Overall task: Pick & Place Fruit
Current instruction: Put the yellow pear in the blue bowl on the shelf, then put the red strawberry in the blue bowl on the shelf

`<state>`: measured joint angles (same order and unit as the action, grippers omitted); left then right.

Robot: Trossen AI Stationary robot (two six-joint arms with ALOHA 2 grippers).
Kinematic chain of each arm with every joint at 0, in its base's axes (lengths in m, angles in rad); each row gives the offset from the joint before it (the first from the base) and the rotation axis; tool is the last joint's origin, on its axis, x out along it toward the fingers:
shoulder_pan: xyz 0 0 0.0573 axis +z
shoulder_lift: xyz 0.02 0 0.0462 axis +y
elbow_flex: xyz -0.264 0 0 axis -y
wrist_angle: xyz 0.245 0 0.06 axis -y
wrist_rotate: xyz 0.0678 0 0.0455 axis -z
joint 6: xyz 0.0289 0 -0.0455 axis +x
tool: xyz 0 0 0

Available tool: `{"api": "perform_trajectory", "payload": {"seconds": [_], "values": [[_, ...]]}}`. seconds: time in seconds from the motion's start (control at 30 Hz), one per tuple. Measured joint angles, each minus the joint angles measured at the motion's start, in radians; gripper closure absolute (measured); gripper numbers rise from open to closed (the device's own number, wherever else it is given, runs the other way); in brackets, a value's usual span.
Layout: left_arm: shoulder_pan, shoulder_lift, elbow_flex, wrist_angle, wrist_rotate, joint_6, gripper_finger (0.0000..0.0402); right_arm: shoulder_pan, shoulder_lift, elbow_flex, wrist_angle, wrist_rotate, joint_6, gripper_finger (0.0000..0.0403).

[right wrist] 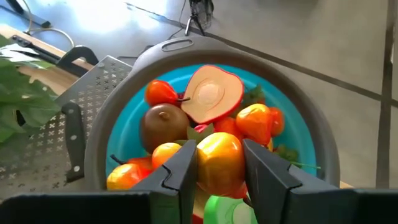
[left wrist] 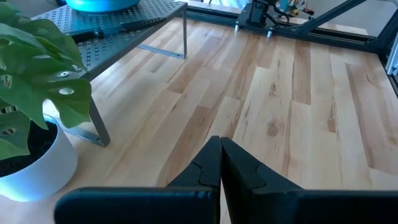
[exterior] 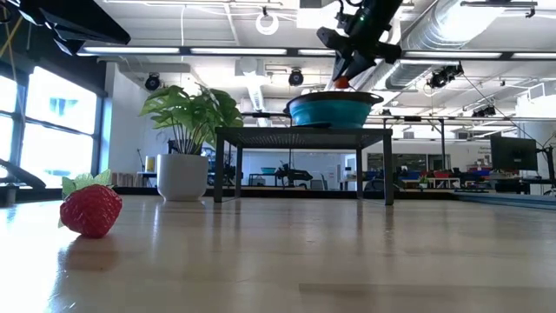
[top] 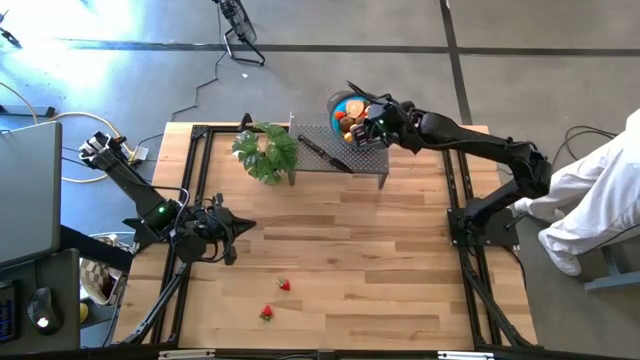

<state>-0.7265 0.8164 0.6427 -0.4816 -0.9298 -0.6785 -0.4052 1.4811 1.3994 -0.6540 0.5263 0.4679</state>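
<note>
right gripper (right wrist: 214, 163) hangs over the blue bowl (right wrist: 118, 134), jaws clamped on an orange-yellow fruit (right wrist: 219, 160); placing step, release next; left gripper (left wrist: 221, 163) waits, jaws together; two strawberries (top: 285, 285) remain on the desk (top: 400, 260)

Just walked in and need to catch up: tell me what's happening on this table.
The right gripper hangs over the blue bowl on the small metal stand, shut on an orange-yellow fruit above the other fruit there. The left gripper waits shut, well above the table near the potted plant. Two strawberries lie on the wood.
</note>
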Motion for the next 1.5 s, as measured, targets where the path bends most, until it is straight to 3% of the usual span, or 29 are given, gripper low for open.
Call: {"api": "perform_trajectory", "payload": {"seconds": [0.13, 0.53, 0.67, 1.27, 1.5], "values": [[0.000, 0.000, 0.000, 0.000, 0.000, -0.005, 0.0402, -0.010, 0.000, 0.000, 0.000, -0.012, -0.005, 0.0286], [0.000, 0.000, 0.000, 0.008, 0.000, -0.007, 0.0402, -0.008, 0.000, 0.000, 0.000, -0.005, -0.025, 0.0199], [0.000, 0.000, 0.000, 0.008, 0.000, -0.007, 0.0402, 0.002, -0.002, 0.000, 0.029, -0.006, -0.028, 0.0187], [0.000, 0.000, 0.000, 0.008, 0.001, 0.001, 0.0402, 0.177, -0.122, 0.000, 0.262, -0.015, -0.107, 0.0259], [0.000, 0.000, 0.000, 0.008, 0.001, 0.019, 0.0402, 0.256, -0.120, 0.000, 0.328, -0.186, -0.141, 0.0277]]}}
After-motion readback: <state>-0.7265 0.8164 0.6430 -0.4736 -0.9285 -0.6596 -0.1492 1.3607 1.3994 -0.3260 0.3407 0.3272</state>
